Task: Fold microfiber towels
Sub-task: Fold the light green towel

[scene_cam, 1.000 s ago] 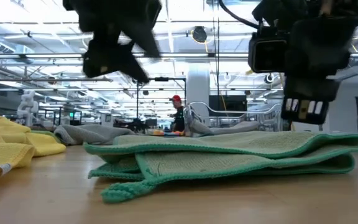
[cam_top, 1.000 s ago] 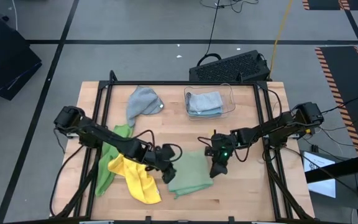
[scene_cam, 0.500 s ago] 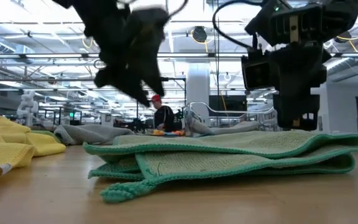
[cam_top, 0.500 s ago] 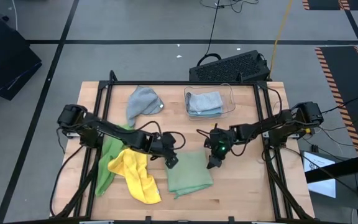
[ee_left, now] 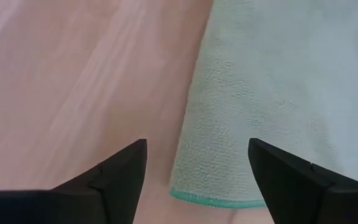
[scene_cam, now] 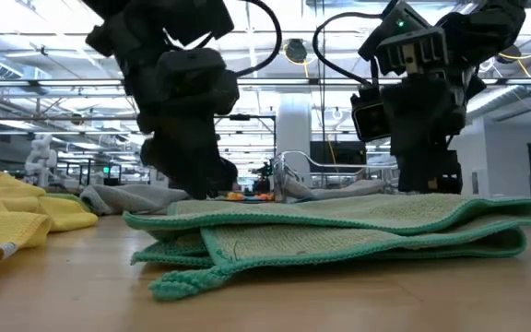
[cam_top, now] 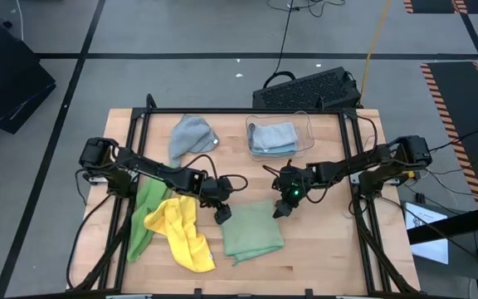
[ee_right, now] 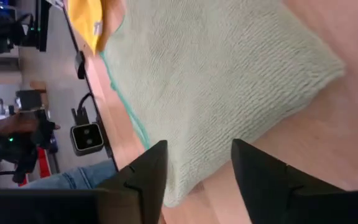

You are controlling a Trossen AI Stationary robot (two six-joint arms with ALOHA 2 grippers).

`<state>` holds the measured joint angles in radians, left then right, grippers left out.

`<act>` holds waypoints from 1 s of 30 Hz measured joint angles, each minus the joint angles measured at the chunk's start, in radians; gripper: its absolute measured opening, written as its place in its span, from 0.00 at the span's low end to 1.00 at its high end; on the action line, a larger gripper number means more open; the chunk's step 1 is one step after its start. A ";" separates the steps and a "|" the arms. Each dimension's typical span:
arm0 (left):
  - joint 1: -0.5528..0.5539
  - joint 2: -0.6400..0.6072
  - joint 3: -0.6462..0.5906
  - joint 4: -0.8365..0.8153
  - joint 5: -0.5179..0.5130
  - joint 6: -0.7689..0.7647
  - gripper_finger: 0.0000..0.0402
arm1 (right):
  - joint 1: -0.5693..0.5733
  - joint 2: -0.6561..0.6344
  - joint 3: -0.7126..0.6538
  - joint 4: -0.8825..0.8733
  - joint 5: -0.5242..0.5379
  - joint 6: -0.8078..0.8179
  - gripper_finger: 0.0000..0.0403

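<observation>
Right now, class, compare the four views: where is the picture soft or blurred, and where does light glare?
Low view: the sage green towel is sharp, the hall behind it bright with ceiling lights. Left wrist view: that arm's own fingers are dark and soft-edged. Right wrist view: towel weave crisp, room beyond dim. High view: evenly lit.

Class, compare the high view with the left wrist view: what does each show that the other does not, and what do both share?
Only the high view shows the right gripper, the yellow towel, the bright green towel, a grey towel and the clear bin holding folded towels. Only the left wrist view shows the left gripper open, with nothing between its fingers, above a corner of the cloth. Both show the folded sage green towel on the wooden table.
</observation>
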<state>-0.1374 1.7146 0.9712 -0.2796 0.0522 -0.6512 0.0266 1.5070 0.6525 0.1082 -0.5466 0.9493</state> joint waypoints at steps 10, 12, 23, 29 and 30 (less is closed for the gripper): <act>0.021 0.001 -0.083 0.090 0.062 0.079 0.64 | -0.015 -0.148 0.000 -0.031 0.193 0.088 0.61; 0.021 0.001 -0.095 0.109 0.063 0.094 0.64 | -0.015 -0.159 0.001 -0.065 0.243 0.121 0.62; 0.021 -0.006 -0.108 -0.068 0.146 0.047 0.64 | -0.008 -0.158 0.001 -0.135 0.295 0.253 0.62; 0.016 -0.045 -0.117 -0.065 0.209 -0.019 0.64 | 0.001 -0.158 0.001 -0.130 0.343 0.282 0.62; 0.015 -0.061 -0.119 -0.065 0.205 -0.025 0.64 | 0.001 -0.158 0.001 -0.131 0.348 0.288 0.62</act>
<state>-0.1225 1.6536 0.8524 -0.3449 0.2570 -0.6763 0.0278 1.3491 0.6533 -0.0225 -0.1981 1.2375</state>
